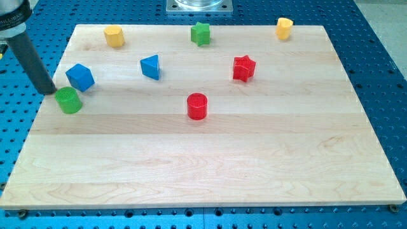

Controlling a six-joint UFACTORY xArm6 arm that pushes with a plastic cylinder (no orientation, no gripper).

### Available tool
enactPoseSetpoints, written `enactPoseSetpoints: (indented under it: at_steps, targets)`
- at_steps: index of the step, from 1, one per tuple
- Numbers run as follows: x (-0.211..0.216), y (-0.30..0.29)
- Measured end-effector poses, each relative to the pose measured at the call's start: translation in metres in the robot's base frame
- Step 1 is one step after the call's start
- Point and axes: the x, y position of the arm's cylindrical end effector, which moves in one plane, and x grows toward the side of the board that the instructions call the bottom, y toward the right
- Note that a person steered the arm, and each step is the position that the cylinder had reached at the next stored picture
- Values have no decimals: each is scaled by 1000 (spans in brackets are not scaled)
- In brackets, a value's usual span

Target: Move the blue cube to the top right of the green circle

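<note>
The blue cube (80, 77) sits near the board's left edge, just up and right of the green circle (68, 100), a short green cylinder. The two blocks stand close, almost touching. My tip (48, 91) is the lower end of the dark rod coming in from the view's top left. It rests at the board's left edge, just left of the green circle and down-left of the blue cube, against the circle and a small gap from the cube.
A blue triangle (151, 67), red star (243, 68) and red cylinder (198, 106) stand mid-board. A yellow block (114, 36), green star (200, 34) and another yellow block (284, 28) line the wooden board's (210, 172) top edge.
</note>
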Motion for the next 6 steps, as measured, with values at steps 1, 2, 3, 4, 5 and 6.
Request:
enactPoseSetpoints:
  at_steps: [1, 2, 3, 4, 5, 6]
  targets:
    - [-6, 5]
    - [-26, 26]
    - [-37, 46]
    - [-37, 50]
    - [-37, 50]
    - [-45, 54]
